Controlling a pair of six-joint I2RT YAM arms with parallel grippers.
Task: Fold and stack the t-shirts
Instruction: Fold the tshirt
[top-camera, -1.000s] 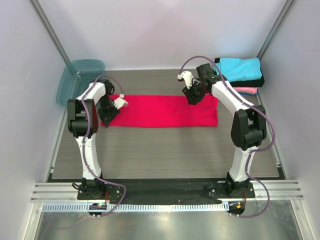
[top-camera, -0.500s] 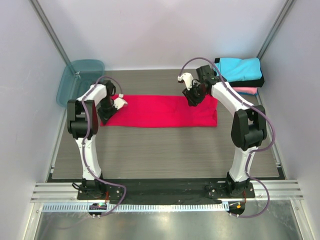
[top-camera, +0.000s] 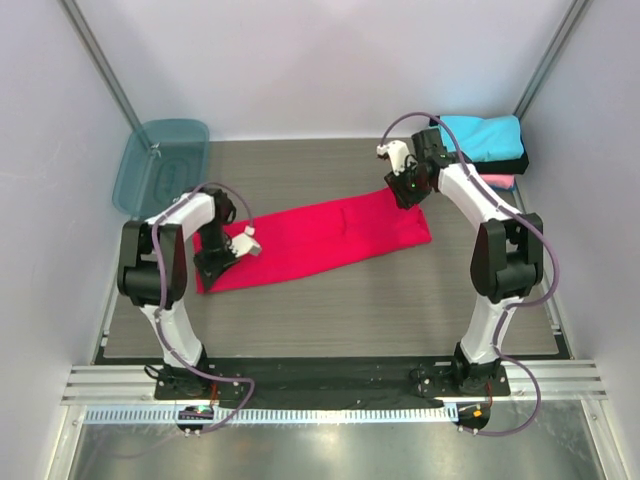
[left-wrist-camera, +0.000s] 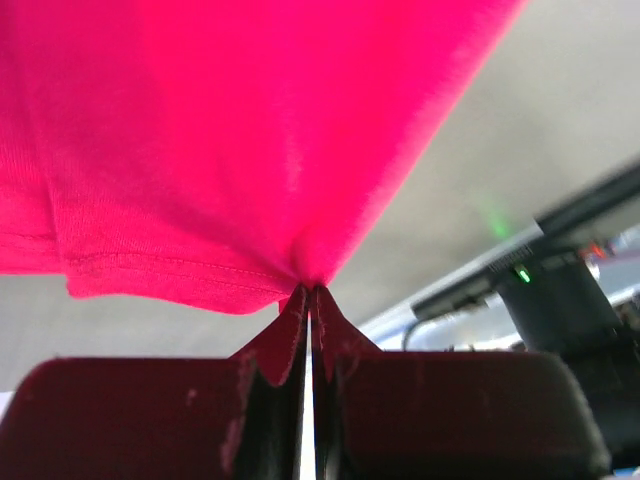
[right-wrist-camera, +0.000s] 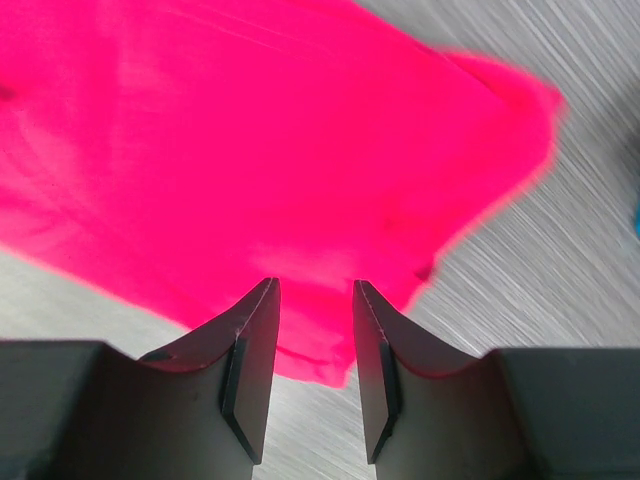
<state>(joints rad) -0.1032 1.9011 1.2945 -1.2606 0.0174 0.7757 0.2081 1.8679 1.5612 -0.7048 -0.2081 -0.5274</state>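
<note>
- Red t-shirt (top-camera: 330, 235) folded into a long narrow band, lying aslant on the worktop (top-camera: 330, 310), from near-left to far-right.
- Left hand (left-wrist-camera: 308, 310) clenched on the band's left end, cloth pinched tight between both fingers.
- Right hand (right-wrist-camera: 314, 285) released, jaws apart, hovering over the band's far-right end and gripping nothing.
- Step in hand, by the look of it: lengthwise folds done, crosswise fold not yet made.
- Next move, likely: carry the pinched left end over toward the right end, keeping edges square and the band from skewing further.
- Finished pile at the far-right corner, just beyond the right hand: cyan t-shirt (top-camera: 482, 137) on top, black t-shirt (top-camera: 510, 165) under it, then a pink t-shirt, blue t-shirt lowest.
- Teal bin (top-camera: 165, 160) at the far-left corner, well apart from the cloth, with nothing visible inside.
</note>
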